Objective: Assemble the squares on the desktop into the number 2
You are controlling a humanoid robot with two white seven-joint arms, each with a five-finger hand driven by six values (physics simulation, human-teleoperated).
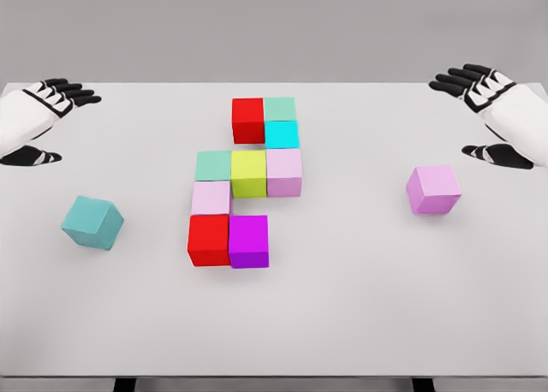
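Magenta cube (248, 241) nearest, left hand (38, 118), right hand (495, 109) (both spread) hovering apart

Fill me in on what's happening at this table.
A two-armed robot is building a number 2 from coloured cubes on a white table. Nine cubes already sit together in the middle, from the red cube at the top to the magenta cube at the bottom. Two lie loose: a teal cube at the left and a pink cube at the right. The left hand and right hand hover open, holding nothing.
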